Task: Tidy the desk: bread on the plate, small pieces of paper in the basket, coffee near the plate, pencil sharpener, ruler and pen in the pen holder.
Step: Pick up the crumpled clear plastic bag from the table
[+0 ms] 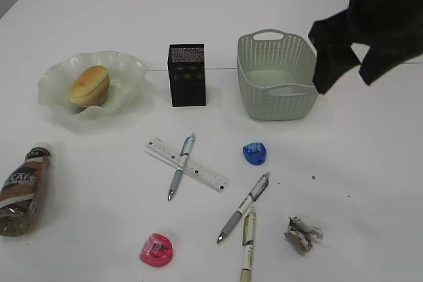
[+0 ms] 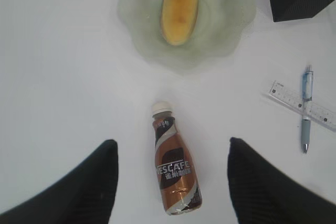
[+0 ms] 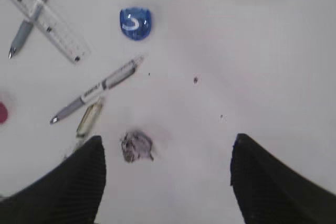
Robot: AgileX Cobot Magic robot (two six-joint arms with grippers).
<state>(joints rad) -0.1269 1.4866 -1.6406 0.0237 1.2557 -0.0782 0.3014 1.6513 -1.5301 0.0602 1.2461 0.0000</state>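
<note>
The bread (image 1: 90, 85) lies on the wavy glass plate (image 1: 129, 67). On its side at the front left is the coffee bottle (image 2: 176, 171), below my open left gripper (image 2: 172, 142), which hangs above it. A crumpled paper (image 3: 136, 146) sits near the left finger of my open, empty right gripper (image 3: 168, 139), raised beside the basket (image 1: 276, 77). Loose on the table: the ruler (image 1: 188, 164) with a pen (image 1: 180, 166) across it, two more pens (image 1: 244, 207), a blue sharpener (image 1: 254, 154) and a pink one (image 1: 156, 250). The black pen holder (image 1: 187, 75) stands upright.
Plate, pen holder and basket stand in a row across the middle of the white table (image 1: 370, 163). The stationery is scattered in front of them. Small dark specks (image 3: 195, 80) lie right of the pens.
</note>
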